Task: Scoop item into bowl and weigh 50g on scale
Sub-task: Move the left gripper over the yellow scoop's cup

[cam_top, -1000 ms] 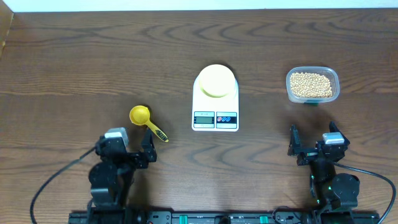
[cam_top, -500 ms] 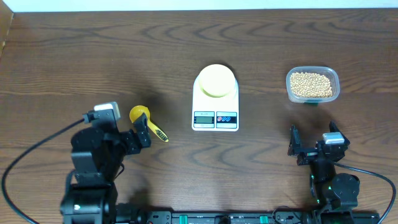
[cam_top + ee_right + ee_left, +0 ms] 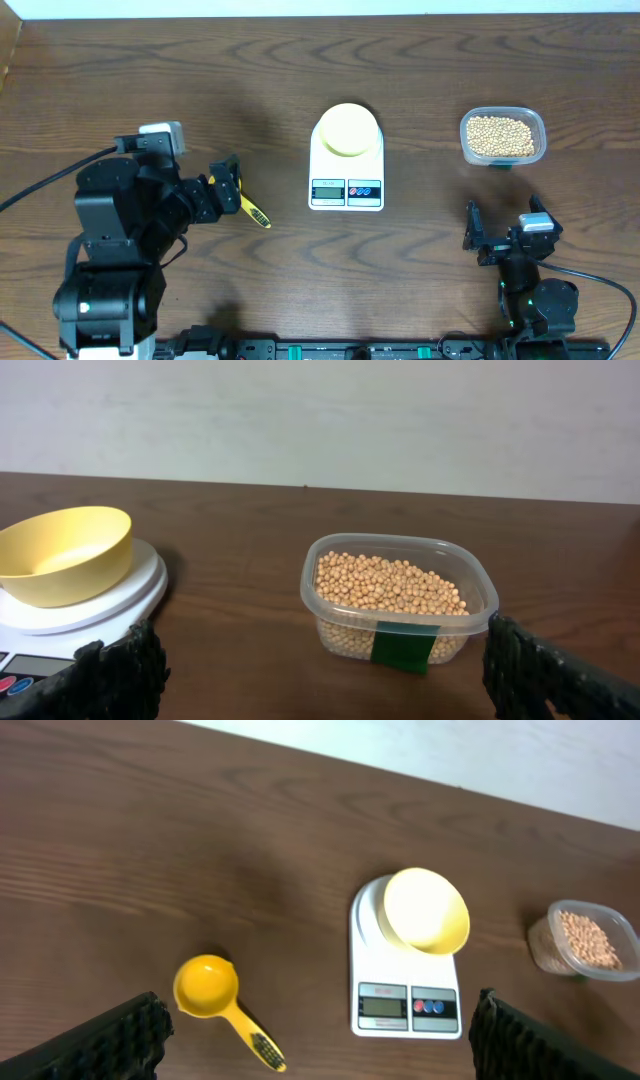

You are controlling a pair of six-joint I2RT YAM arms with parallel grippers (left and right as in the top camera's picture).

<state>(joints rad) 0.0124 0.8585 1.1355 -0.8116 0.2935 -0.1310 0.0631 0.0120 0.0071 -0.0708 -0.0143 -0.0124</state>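
- Left gripper (image 3: 225,187) and right gripper (image 3: 503,228) both gape wide, empty.
- One round bowl (image 3: 425,910) atop one white scale (image 3: 405,1010), ahead between left fingers (image 3: 110,1040).
- Many round beans (image 3: 388,585) in one clear plastic tub (image 3: 395,541), ahead of right fingers (image 3: 110,670).

Dark wooden table (image 3: 100,80) carries scale (image 3: 346,172), yellow scoop (image 3: 210,992), clear tub (image 3: 400,643).

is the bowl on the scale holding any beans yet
No, the pale yellow bowl on the scale shows a bare inside in the left wrist view, while the beans sit in the clear tub.
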